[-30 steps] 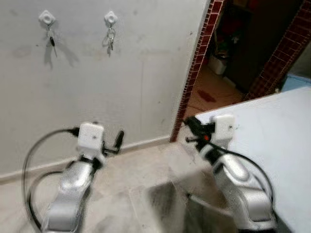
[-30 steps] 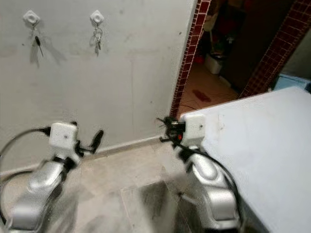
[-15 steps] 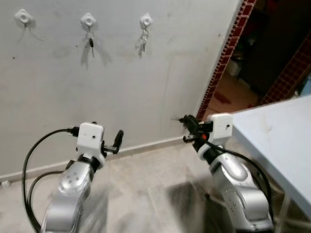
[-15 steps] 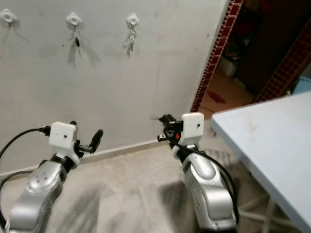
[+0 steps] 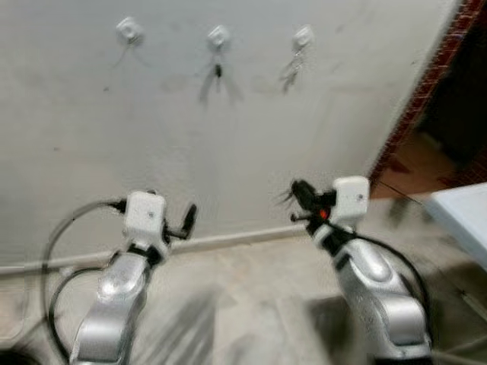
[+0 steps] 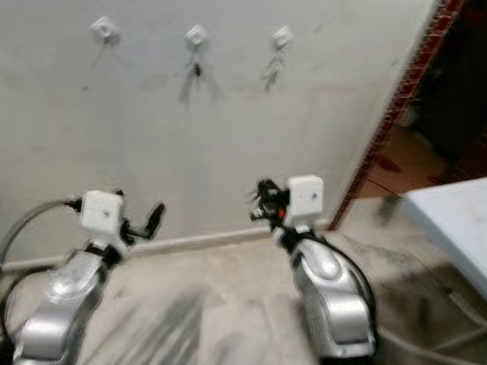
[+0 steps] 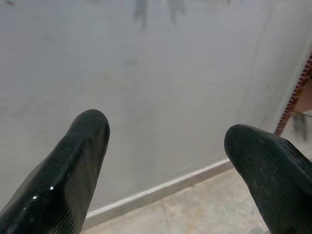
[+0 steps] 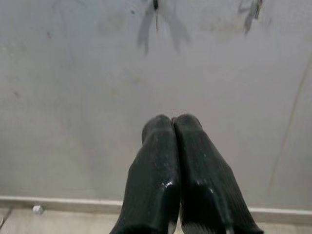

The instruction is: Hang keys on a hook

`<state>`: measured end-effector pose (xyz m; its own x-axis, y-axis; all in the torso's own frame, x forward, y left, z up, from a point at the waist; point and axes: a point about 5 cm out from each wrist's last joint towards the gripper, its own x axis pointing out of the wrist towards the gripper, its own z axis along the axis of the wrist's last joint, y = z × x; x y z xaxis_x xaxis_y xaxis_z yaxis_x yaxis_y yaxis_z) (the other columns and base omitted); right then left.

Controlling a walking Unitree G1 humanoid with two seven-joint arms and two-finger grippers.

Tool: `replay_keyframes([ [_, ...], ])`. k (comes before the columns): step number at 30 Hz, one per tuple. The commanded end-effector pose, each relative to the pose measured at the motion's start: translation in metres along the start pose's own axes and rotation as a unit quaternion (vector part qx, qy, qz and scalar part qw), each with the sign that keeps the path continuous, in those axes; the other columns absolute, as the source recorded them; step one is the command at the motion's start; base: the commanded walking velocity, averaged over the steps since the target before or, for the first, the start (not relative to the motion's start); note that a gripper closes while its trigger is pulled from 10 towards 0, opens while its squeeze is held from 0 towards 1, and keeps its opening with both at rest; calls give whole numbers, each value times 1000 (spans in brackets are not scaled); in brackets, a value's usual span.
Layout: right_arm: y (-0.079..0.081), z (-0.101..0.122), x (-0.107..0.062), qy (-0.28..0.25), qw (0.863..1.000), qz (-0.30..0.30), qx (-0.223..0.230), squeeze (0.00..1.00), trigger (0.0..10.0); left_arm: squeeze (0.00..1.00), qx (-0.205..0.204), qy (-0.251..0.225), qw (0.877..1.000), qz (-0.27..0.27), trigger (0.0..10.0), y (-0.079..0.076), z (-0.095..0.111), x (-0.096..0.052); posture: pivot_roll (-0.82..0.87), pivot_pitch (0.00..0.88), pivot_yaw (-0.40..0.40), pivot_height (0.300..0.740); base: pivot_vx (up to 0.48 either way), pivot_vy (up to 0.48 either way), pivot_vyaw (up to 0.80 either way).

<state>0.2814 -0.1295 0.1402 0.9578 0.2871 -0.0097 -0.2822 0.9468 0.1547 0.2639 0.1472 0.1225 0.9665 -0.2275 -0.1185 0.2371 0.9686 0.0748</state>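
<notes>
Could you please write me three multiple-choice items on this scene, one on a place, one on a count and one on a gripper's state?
1. Where are the hooks fixed?
A. On the white table
B. On the pale wall, above both grippers
C. On the floor

2. How many wall hooks are in the head views?
A. One
B. Three
C. Five

3. How do the left gripper's fingers stand?
A. Spread apart, with nothing between them
B. Pressed together
C. Closed on a key

Answers:
1. B: the left hook, middle hook and right hook sit high on the wall, above the left gripper and right gripper.
2. B: three white hooks in a row; the middle and right ones have something dangling, too blurred to name.
3. A: the left wrist view shows its fingers wide apart, with bare wall between.
</notes>
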Motion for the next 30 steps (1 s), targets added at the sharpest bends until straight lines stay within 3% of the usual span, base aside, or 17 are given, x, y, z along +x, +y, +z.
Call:
replay_keyframes([
  [1, 3, 6, 2, -13, 1000, 5, 1, 0, 10000, 0, 6, -3, 1000, 6, 10000, 4, 2, 1, 176, 0, -91, 740, 0, 461, 0],
  [16, 5, 6, 5, -14, 1000, 10, -5, 0, 10000, 0, -2, -21, 1000, 3, 10000, 9, 9, 2, 183, 0, -92, 740, 0, 18, 0],
  [30, 5, 7, 6, -14, 1000, 19, -13, 0, 10000, 0, -16, -19, 1000, -4, 10000, 5, 7, 2, 178, 0, -99, 740, 340, 0, 0],
])
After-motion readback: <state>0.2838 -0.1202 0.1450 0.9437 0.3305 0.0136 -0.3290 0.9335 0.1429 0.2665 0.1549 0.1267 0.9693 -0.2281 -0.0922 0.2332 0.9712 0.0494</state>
